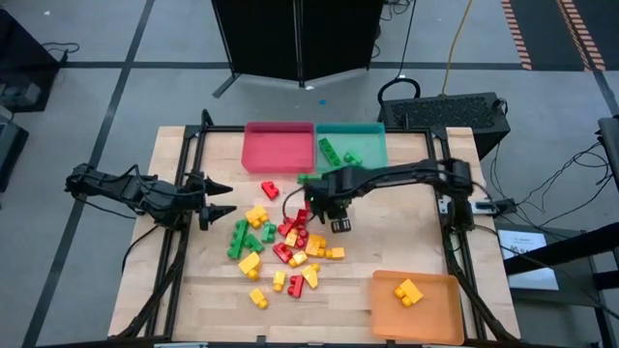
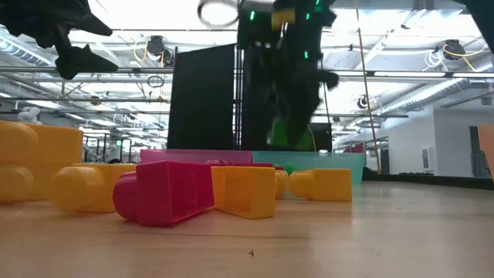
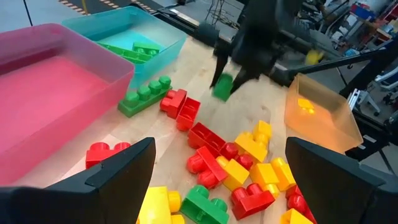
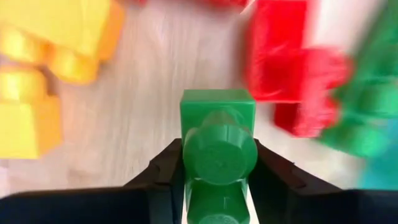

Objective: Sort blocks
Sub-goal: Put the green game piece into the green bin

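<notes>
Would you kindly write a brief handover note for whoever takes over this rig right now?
Right gripper: shut on a green block, lifted above the pile.
Left gripper: open, empty, waiting at the table's left.
Done: green blocks in the teal tray, one yellow block in the orange tray. The red tray holds none.
Left: most of the mixed pile mid-table, all red blocks included.
</notes>
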You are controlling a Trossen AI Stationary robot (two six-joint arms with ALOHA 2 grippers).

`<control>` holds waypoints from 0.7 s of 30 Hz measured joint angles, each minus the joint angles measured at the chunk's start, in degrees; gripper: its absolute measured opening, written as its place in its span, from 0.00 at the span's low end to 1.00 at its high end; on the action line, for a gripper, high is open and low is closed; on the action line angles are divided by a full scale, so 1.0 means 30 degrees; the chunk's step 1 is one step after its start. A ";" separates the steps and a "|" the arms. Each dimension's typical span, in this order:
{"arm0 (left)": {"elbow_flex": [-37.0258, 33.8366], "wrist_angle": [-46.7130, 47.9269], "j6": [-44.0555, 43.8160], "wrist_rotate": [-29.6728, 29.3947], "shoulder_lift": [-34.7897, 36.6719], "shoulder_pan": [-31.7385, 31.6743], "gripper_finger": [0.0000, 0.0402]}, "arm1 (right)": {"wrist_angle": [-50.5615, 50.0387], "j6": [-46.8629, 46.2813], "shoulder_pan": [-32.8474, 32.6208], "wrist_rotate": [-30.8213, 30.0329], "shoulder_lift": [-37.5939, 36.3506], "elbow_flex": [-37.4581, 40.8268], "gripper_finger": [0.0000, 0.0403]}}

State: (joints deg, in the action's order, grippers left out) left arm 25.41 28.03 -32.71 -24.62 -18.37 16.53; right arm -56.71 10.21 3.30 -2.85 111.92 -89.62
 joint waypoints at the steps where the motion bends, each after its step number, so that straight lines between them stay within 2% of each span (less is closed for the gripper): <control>1: 0.0000 0.0007 0.0000 -0.0100 0.0000 0.0000 0.90 | -0.0017 -0.0151 0.0190 -0.0006 -0.0476 -0.0068 0.29; 3: 0.0000 0.0000 -0.0007 -0.0505 0.0001 -0.0004 0.90 | -0.0026 -0.0521 0.0764 -0.0368 -0.1368 -0.0303 0.29; 6: 0.0000 0.0036 -0.0007 -0.1604 -0.0060 -0.0004 0.90 | 0.0364 -0.1252 0.2117 -0.1950 -0.2460 -0.0433 0.29; 11: 0.0007 0.0328 -0.0015 -0.2432 -0.0362 -0.0015 0.90 | 0.2028 -0.2750 0.5319 -0.3077 -0.2893 -0.0433 0.29; 17: 0.0007 0.0341 -0.0100 -0.2468 -0.0865 -0.0007 0.90 | 0.2269 -0.3873 0.8415 -0.2906 -0.1936 -0.0433 0.29; 21: 0.0007 0.0521 -0.0532 -0.2460 -0.0977 -0.0007 0.90 | 0.1862 -0.5156 0.9345 -0.0735 -0.0981 -0.0425 0.29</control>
State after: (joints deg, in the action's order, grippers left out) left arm 25.43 29.59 -34.31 -32.00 -21.30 16.51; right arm -51.13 -5.26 31.33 -5.06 108.98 -90.89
